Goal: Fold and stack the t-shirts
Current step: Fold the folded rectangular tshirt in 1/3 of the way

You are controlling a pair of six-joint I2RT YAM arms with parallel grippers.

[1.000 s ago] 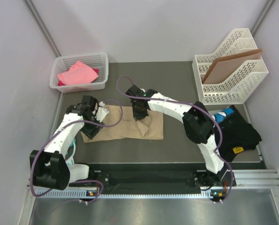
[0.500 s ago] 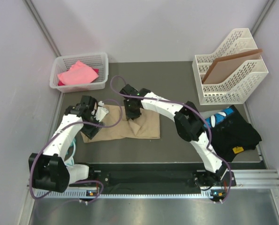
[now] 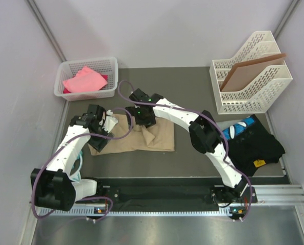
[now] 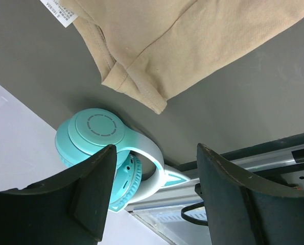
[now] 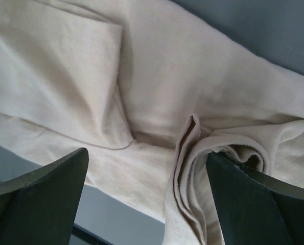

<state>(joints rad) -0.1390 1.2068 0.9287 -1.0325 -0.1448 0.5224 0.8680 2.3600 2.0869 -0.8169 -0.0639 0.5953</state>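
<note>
T-shirts lie in three places. The tan t-shirt (image 3: 157, 138) is spread on the left middle of the dark surface (image 3: 192, 87), folded into a long band with some wrinkles. The right pincer (image 5: 146, 153) hangs over its far edge, near the middle, with the jaws wide apart and holding nothing. A small raised fold of cloth stands just under it, and a turned-over flap with a straight edge lies beside.

The left pincer (image 4: 156, 150) is at the left end of this shirt, also open and empty. In its wrist view the hem corner (image 4: 141, 87) is doubled over, and the white label (image 4: 57, 11) sits at the neck edge. A teal round object (image 4: 98, 130) rests near this corner at the left border of the surface, apart from the cloth.

The pink t-shirt (image 3: 83, 79) is in the white basket (image 3: 112, 76) at the far left corner. The black t-shirt (image 3: 259, 145) is heaped at the right border, and a blue t-shirt (image 3: 242, 125) touches its far side.

Bare surface shows between the basket and the white file rack (image 3: 254, 102), which holds a brown board (image 3: 249, 71). A bare strip also runs along the near edge of the tan shirt. The right arm (image 3: 203, 132) crosses the gap between the tan and black shirts.
</note>
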